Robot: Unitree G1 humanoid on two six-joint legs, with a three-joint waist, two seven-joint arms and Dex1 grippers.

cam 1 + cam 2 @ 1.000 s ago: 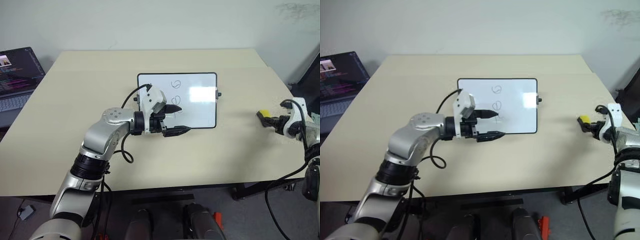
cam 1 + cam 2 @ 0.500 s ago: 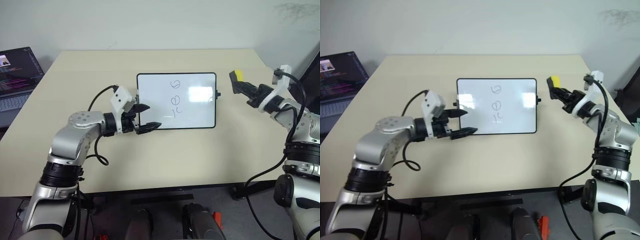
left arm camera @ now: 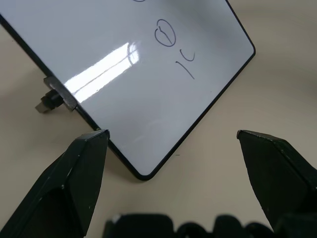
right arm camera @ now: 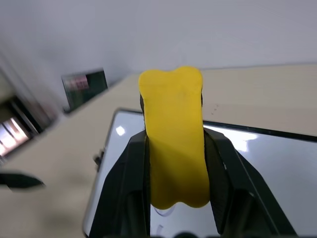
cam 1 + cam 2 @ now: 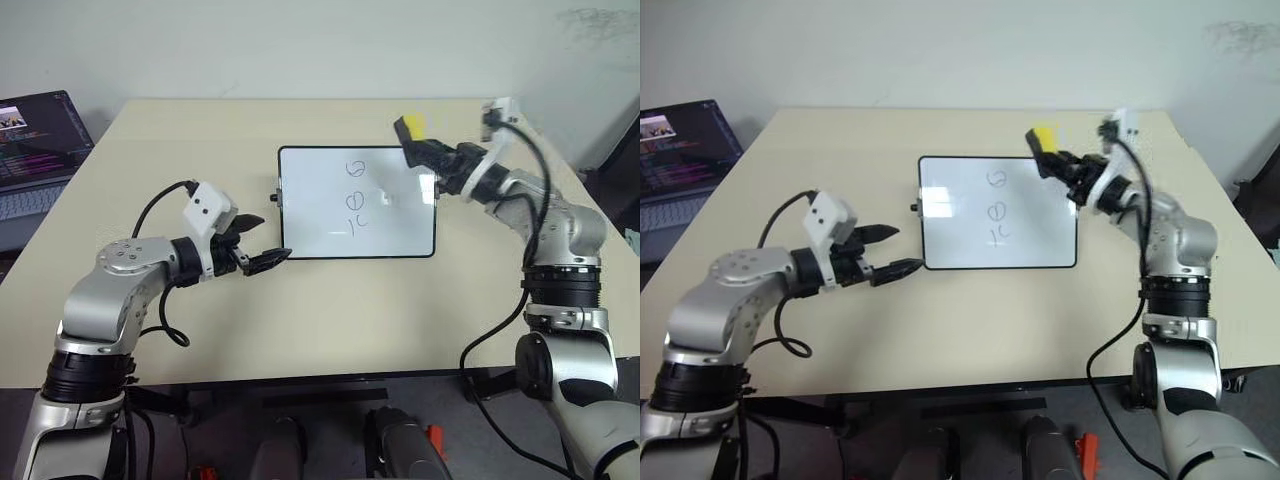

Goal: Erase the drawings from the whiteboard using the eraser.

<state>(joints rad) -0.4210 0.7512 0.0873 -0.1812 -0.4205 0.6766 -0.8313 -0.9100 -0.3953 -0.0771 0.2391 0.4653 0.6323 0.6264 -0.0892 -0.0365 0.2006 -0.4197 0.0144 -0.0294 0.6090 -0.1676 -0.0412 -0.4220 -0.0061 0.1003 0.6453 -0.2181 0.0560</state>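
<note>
The whiteboard (image 5: pixel 400 225) lies flat in the middle of the table, with the drawings (image 5: pixel 353 196) in thin black marker down its middle. My right gripper (image 5: pixel 413 141) is shut on the yellow eraser (image 5: pixel 408 127) and hovers above the board's far right corner, pointing left. In the right wrist view the eraser (image 4: pixel 173 139) sits squeezed between the black fingers (image 4: pixel 133 168), over the board. My left gripper (image 5: pixel 272 238) is open and empty just off the board's near left corner (image 3: pixel 143 173). The drawings (image 3: pixel 166 35) lie beyond that corner.
An open laptop (image 5: pixel 35 150) stands off the table's left side. The beige table (image 5: pixel 330 320) has bare surface in front of the board and on both sides. A small black knob (image 3: pixel 47 101) juts from the board's left short side.
My right arm swung up and left from the table's right edge, carrying the eraser over the board's far right corner. My left gripper drew back leftwards off the board.
</note>
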